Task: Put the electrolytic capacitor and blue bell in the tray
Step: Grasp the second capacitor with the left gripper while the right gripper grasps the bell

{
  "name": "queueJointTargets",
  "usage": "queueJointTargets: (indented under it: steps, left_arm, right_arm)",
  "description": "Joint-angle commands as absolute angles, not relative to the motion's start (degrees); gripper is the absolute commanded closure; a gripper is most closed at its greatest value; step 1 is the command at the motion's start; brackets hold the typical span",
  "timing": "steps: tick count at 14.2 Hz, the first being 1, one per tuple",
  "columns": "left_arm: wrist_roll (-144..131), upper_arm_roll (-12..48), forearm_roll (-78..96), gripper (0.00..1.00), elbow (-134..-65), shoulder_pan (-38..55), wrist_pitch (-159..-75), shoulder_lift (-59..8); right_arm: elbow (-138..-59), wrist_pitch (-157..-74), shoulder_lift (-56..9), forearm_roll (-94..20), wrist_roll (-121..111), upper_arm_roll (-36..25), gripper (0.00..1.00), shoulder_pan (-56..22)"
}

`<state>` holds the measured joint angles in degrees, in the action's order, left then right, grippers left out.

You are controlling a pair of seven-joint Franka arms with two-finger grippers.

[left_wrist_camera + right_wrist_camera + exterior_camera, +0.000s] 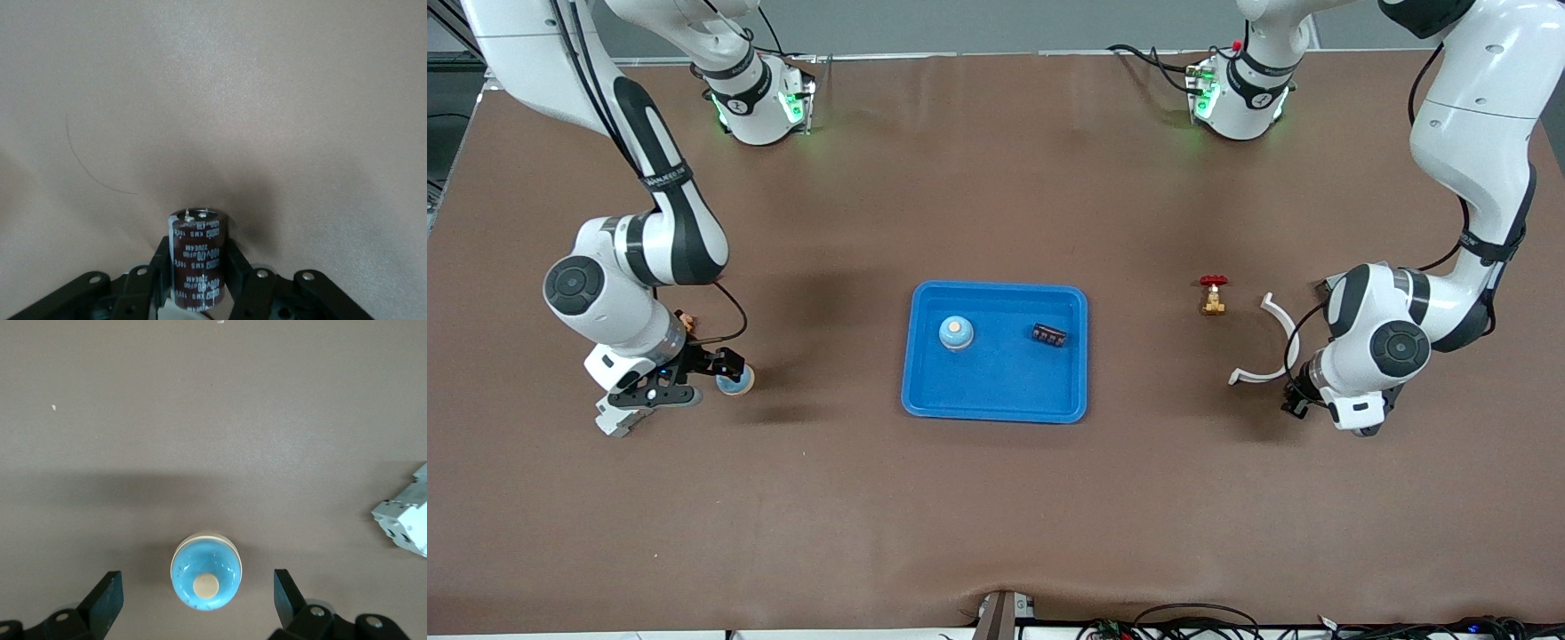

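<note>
- Firmly pressed together, the left gripper (197, 270) pinches the electrolytic capacitor (197, 257). Its black fingers (237, 267) bear on the can's two sides.
- That capacitor is a stubby upright cylinder in a glossy dark-brown sleeve with white print and a dark top.
- The left arm folds down from its base, elbow bent, with its wrist low over the table (996, 516) toward the left arm's end. In the front view the wrist hides the capacitor.
- Spread wide, the right gripper (197, 593) straddles the blue bell (206, 581); neither finger (107, 600) touches it.
- This bell is a shiny sky-blue dome with a cream button and a pale base rim. It stands on the table at about nine o'clock from the tray (925, 391), well apart from it.
- The right arm also bends steeply down, wrist low near the table.
- A white angular block (403, 520) lies just beside the right gripper.
- The tray is smooth bright-blue plastic, rectangular, with rounded corners and a raised rim. It holds a second blue bell (956, 332) and, at that bell's three o'clock, a black ribbed component (1048, 334).
- A brass valve with a red handle (1212, 295) stands at three o'clock from the tray, and a white curved strip (1272, 342) lies near it.
- The tabletop is matte brown.
</note>
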<state>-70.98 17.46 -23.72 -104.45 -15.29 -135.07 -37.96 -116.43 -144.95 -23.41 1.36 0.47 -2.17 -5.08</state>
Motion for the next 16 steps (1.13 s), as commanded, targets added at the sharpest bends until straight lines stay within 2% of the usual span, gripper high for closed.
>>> queueJointTargets:
  steps: [1, 5, 10, 14, 15, 16]
  left_arm:
    - [-71.3, 18.8, -24.4, 1.0, -105.5, -16.1, -132.3, -34.1]
    - [-74.5, 24.0, -20.7, 1.0, -104.6, -16.2, -126.7, -30.6]
    - [-88.6, 32.2, -19.7, 1.0, -102.3, -15.2, -125.9, -30.8]
    - [-99.9, 33.4, -19.9, 1.0, -100.6, -9.3, -125.9, -31.8]
    - [-103.2, 33.3, -20.6, 1.0, -99.6, -7.3, -126.1, -32.7]
    - [-106.3, 33.3, -20.7, 1.0, -98.2, -5.1, -126.1, -33.7]
  right_arm:
    - [-116.6, -148.1, -25.6, 2.8, 0.1, -1.1, 0.0, -2.7]
    - [-118.7, -154.3, -28.3, 2.9, -0.3, -1.1, 0.0, -2.5]
    - [-120.1, -155.6, -29.5, 2.9, -0.4, -1.1, 0.0, -2.6]
    - [-120.2, -154.8, -29.4, 2.9, -0.3, -1.1, 0.0, -2.7]
    - [-120.2, -154.6, -29.4, 2.9, -0.4, -1.1, 0.17, -2.8]
    - [-120.2, -154.2, -29.4, 2.9, -0.4, -1.1, 0.4, -2.8]
